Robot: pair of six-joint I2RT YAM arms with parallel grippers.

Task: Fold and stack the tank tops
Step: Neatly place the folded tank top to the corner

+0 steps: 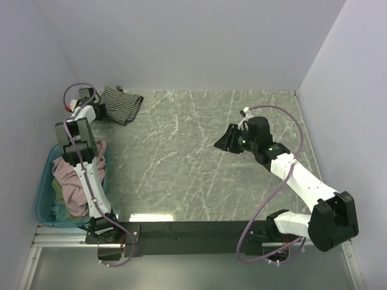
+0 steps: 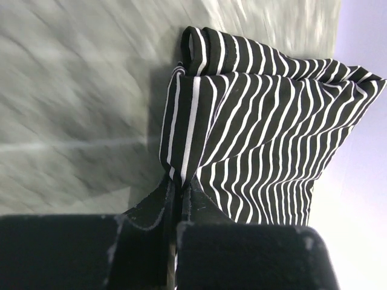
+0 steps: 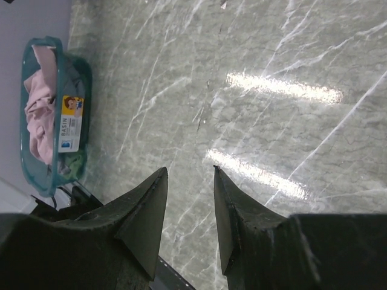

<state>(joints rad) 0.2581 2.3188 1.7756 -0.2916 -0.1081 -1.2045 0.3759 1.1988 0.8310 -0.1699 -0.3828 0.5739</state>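
At the lower left of the overhead view, a teal tub [image 1: 41,202] was seen at the edge of the bench [image 1: 193,157]. A dusty pink tank top [image 1: 75,181] and a pale green one [image 3: 74,163] were heaped inside, apparently awaiting folding. At centre right, the right gripper [image 3: 188,172] was held above bare bench, moderately parted and empty, probably parked clear. At the upper left, the left gripper [image 2: 180,187] was clamped tight on a bunched fold of the striped tank top [image 2: 260,139], already folded at the far corner, likely being set in place.
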